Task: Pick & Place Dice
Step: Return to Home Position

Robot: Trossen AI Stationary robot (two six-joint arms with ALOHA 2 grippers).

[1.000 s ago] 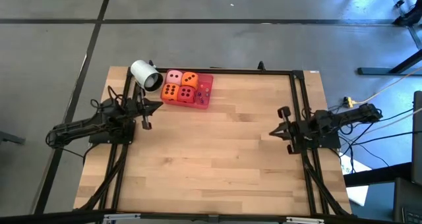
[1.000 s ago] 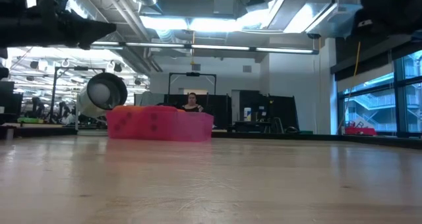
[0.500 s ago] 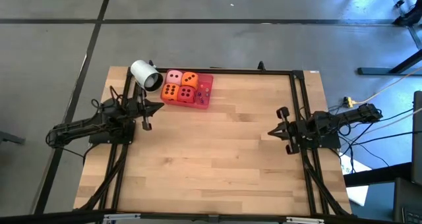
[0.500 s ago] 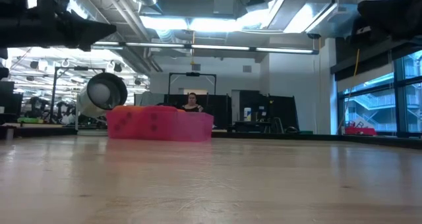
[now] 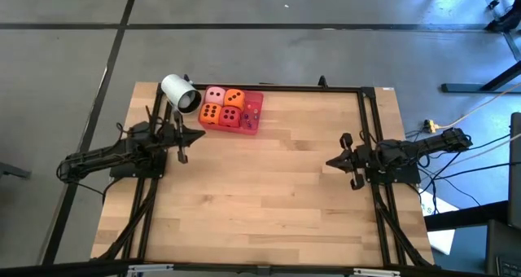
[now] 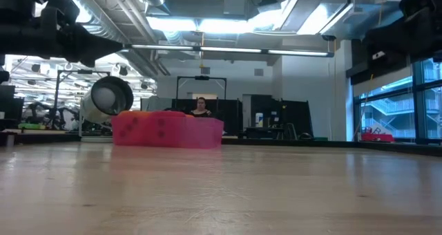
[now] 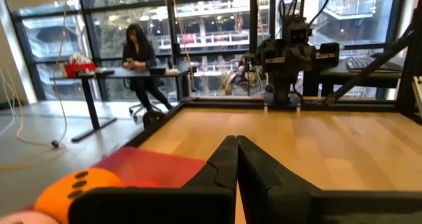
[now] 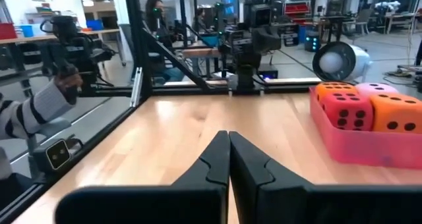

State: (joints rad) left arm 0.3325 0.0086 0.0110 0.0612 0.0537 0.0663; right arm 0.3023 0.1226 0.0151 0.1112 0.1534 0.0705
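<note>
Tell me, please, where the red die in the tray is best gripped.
Probably from straight above, on the upper part of the red die, which rises over the tray wall: clamp across its free face toward the tray's spare end and the seam with the orange die opposite.

Grey floor point(image 5: 326, 4), big windows point(image 7: 198, 33), ceiling lights point(image 6: 207, 24)
</note>
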